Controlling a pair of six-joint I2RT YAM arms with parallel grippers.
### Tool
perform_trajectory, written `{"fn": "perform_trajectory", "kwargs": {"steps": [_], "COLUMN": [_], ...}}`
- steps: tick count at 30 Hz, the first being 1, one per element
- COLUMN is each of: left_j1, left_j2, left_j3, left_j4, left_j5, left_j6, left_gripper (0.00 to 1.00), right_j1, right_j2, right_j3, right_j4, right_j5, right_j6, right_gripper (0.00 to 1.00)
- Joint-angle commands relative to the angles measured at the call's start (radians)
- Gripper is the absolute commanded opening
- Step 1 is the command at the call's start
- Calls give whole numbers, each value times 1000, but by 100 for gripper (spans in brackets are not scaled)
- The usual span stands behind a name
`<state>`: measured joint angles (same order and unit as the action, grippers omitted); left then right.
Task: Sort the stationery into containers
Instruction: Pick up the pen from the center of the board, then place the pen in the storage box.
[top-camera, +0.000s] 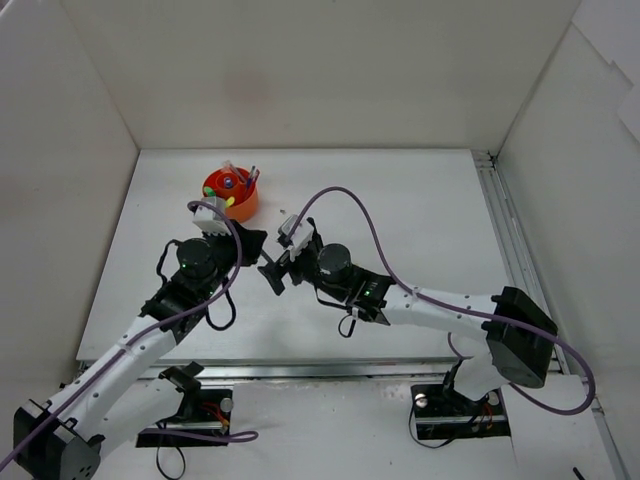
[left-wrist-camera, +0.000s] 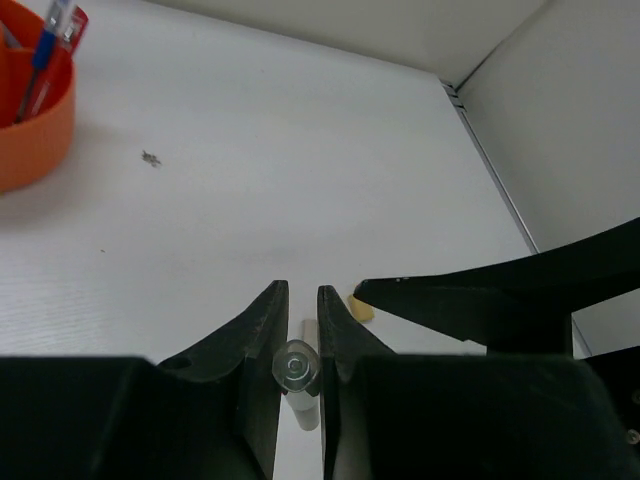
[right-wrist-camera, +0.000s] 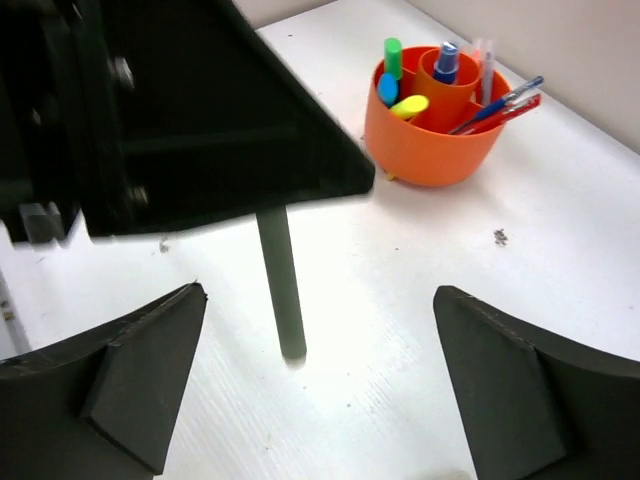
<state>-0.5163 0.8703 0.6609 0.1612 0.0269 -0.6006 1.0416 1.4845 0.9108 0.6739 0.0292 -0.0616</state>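
Here, the left gripper (left-wrist-camera: 302, 298) is pinching a grey pen (right-wrist-camera: 281, 280) mid-table, the pen's end pointing down well above the table (right-wrist-camera: 400, 330). The right gripper (right-wrist-camera: 318, 310) is gaping wide beside it. The orange organizer (right-wrist-camera: 430, 150) is sitting far left, holding pens and highlighters.

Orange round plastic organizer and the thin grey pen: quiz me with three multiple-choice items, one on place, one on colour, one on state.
1. In the top view, the orange round plastic organizer stands:
A on the far side, left of centre, beyond the left arm
B in the near right corner
C between the arm bases

2. The highlighter caps in it are:
A red, white, black
B green, blue, yellow
C all orange

3. The thin grey pen is:
A flat on the table
B in the organizer
C clamped end-down in the left gripper

Key:
1 A, it sits just past that arm.
2 B, the right wrist view shows them.
3 C, the gripper pinches it.
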Motion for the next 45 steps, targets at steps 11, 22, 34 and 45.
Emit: {"fn": "perform_trajectory", "kwargs": {"steps": [11,22,34,45], "left_j1": [212,398,493,539], "left_j2": [298,831,1217,1288], "left_j3": [422,1033,1315,1241], "left_j4": [84,17,0,125], "left_j5": [5,143,173,300], "left_j6": [435,591,476,381], "left_gripper": [0,0,0,0], "right_j1": [-64,-296,-456,-496], "right_j2": [-233,-334,-236,-219], "right_j3": [-156,-181,-135,-139], "right_j4": [78,-180,-243,-249], "right_j5": [193,175,3,-72], "right_j6": [54,78,121,152], "right_gripper": [98,98,98,98]}}
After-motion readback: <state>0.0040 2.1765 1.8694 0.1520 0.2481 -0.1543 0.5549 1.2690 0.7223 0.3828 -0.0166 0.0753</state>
